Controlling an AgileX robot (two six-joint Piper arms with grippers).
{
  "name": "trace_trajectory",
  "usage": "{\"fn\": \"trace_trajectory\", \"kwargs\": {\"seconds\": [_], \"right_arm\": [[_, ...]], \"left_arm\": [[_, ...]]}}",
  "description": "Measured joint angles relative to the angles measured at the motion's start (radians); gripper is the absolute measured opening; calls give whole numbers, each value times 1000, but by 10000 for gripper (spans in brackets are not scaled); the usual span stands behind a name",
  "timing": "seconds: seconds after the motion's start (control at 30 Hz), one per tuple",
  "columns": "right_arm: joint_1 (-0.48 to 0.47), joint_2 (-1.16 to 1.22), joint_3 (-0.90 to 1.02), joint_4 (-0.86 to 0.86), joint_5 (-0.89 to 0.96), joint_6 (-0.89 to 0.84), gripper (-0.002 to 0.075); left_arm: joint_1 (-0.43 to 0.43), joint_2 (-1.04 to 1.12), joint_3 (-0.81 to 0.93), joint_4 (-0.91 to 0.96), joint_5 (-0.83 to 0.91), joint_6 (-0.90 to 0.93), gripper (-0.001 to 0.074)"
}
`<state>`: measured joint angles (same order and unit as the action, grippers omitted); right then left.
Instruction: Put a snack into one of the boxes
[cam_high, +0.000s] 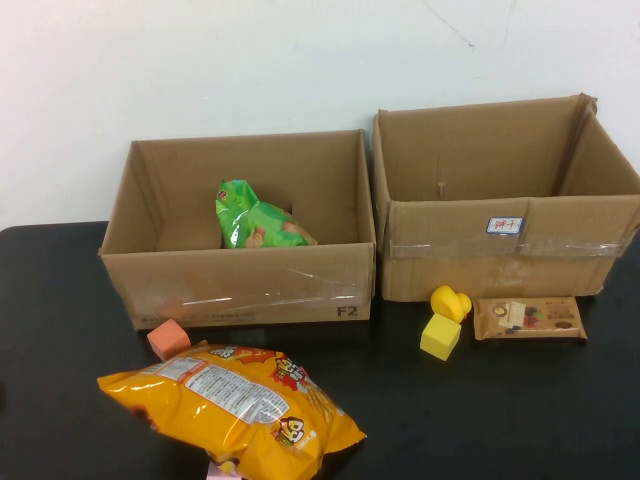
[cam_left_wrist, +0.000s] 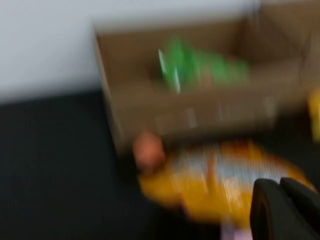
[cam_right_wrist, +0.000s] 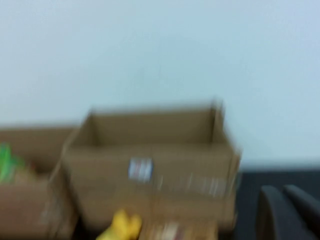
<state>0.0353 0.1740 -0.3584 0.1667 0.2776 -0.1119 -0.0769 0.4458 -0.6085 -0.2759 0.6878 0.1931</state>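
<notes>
Two cardboard boxes stand side by side at back of black bench (cam_high: 60, 350): left box (cam_high: 240, 290) w/ green snack bag (cam_high: 255, 218) inside, right box (cam_high: 500, 255) w/ white label. Orange chip bag (cam_high: 230, 405) lies in front of left box, orange block (cam_high: 168, 339) just beside it. Yellow blocks (cam_high: 445, 320) & brown snack pack (cam_high: 528, 318) sit before right box. Left tool (cam_left_wrist: 285, 207) clenched, holding nothing, raised short of chip bag. Right tool (cam_right_wrist: 287, 212) clenched, empty, well back from right box.
</notes>
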Motion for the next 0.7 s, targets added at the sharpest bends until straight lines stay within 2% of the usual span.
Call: {"fn": "trace_trajectory", "kwargs": {"seconds": [0.1,0.2,0.47,0.7], "right_arm": [[0,130,-12,34,109,41,-1],[0,219,-12,35,156,48,-1],[0,407,-12,38,230,36,-1],[0,427,-13,5,245,36,-1]], "left_arm": [[0,179,-16,-23,123,10,-1],[0,291,-16,-21,140,12,-1],[0,565,-16,-17,-14,16,-1],[0,775,-21,-49,-66,44,-1]]}}
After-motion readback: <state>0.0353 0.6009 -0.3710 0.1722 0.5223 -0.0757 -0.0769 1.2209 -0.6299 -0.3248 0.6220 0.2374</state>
